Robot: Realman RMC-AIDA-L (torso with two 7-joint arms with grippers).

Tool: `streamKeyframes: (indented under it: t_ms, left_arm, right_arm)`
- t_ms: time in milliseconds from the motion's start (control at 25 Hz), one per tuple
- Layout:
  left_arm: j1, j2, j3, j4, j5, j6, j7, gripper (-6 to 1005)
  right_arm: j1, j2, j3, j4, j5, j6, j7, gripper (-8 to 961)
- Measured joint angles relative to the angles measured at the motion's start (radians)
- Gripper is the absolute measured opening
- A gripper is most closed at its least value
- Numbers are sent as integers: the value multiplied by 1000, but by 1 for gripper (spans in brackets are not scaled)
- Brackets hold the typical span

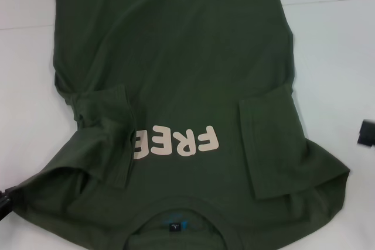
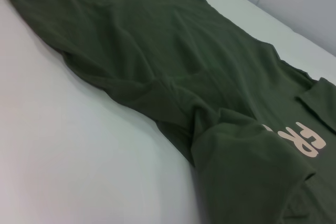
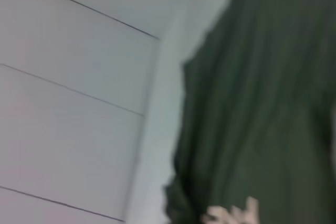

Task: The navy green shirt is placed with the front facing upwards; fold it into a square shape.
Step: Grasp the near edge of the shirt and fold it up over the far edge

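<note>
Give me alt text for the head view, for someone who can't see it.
A navy green shirt lies front up on a white table, collar nearest the camera, both sleeves folded in over the chest beside pale "FREE" lettering. The left gripper and right gripper barely show at the edges.

Matt cotton shirt (image 1: 176, 57) (smooth table (image 1: 334, 45))

The shirt (image 3: 262, 103) fills the frame's right half; pale lettering (image 3: 233, 214) shows at the bottom edge, white surface (image 3: 79, 103) at left.

White table (image 1: 334, 57) surface; pale wall panels (image 3: 68, 77) with thin seams.
</note>
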State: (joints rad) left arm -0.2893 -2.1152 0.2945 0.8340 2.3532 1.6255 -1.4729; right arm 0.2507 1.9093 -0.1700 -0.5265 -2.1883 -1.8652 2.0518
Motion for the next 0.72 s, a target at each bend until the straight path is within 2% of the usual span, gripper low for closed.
streamKeyframes:
  t_ms: [120, 320, 400, 600, 720]
  left_arm:
    - [-2, 0, 0, 0, 0, -2, -4, 69]
    - [-8, -1, 0, -4, -1, -6, -8, 85]
    - [-8, -2, 0, -4, -5, -8, -13, 91]
    - [-8, -3, -4, -4, -16, -9, -23, 258]
    - [-8, -3, -7, -3, -20, -10, -24, 318]
  right_arm:
    - [15, -3, 11, -2, 38, -56, -8, 553]
    - [94, 21, -12, -3, 47, -60, -28, 792]
    - [131, 30, -35, -3, 46, -52, -28, 798]
    - [205, 41, -54, -1, 46, -12, -24, 832]
    - [248, 52, -61, 9, 50, 46, -14, 869]
